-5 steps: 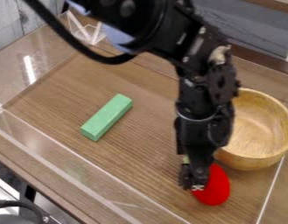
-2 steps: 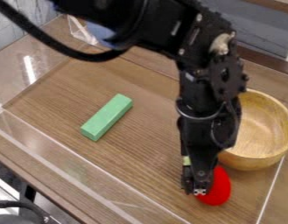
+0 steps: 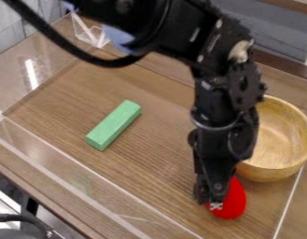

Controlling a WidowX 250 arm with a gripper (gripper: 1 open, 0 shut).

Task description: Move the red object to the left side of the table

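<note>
At the near right part of the table (image 3: pixel 87 177), the black gripper (image 3: pixel 215 194) is pointing down over the red fruit (image 3: pixel 228 205), its tips reaching the fruit's left part and hiding some of it from the camera. Whether the fingers are clenching the fruit or only standing around it, I cannot tell, since the arm (image 3: pixel 218 84) is blocking the view of the far finger. The fruit is lying on the near right of the table, just on the near side of the wooden bowl (image 3: pixel 275 140), so the task is seemingly standing at the grasping step: the reach is looking done, while a sure grip, the lift, the carry across and the setting down on the left are all remaining. Farther out to the left, the green block (image 3: pixel 113 125) is lying flat, well apart from the fruit, and the coming carry is probably calling for enough height to be passing over it. Counting outward, I am seeing one gripper on one arm, one red fruit, one wooden bowl and one green block, all on or over one table. Only the fruit is needing to move; the bowl and the block are playing no part in the task.
</note>
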